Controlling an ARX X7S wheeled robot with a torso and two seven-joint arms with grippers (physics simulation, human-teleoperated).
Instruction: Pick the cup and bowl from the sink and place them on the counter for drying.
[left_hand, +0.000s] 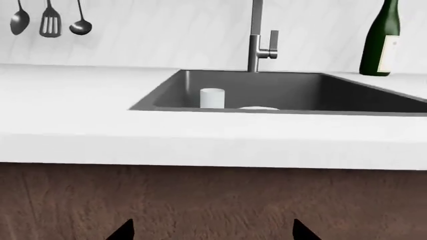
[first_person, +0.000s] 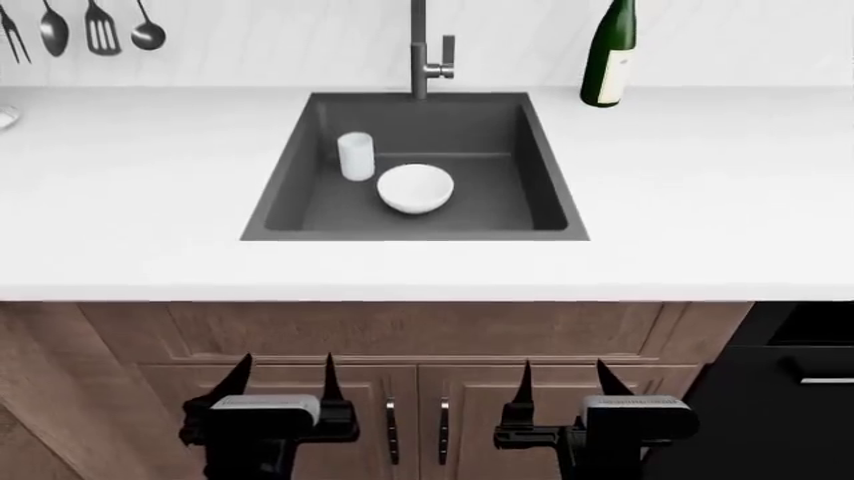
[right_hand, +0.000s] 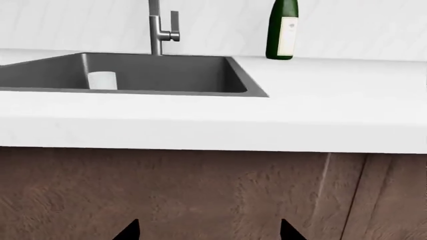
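Dark grey and matte, the sink (first_person: 534, 170) is our landmark, set into the white surface (first_person: 134, 200). Below its front edge, level with the wooden cabinet doors (first_person: 400, 400), we see both end effectors. The left end effector (first_person: 284, 375) has its fingers spread wide apart and holds nothing; the right end effector (first_person: 563, 378) is likewise wide open and empty, touching nothing.

Inside the sink, the cup (first_person: 355, 156) stands upright toward the back left part of the basin, and the bowl (first_person: 415, 188) sits on the basin floor just beside it, nearer the front. The faucet (first_person: 424, 50) rises behind the sink, and a green bottle (first_person: 609, 52) stands on the surface behind the sink's right back corner.

Only our head view shows the bowl whole. In the left wrist view just a sliver of its rim shows over the sink's front edge; in the right wrist view we see the cup only. Utensils (first_person: 80, 28) hang on the wall, left of the sink.
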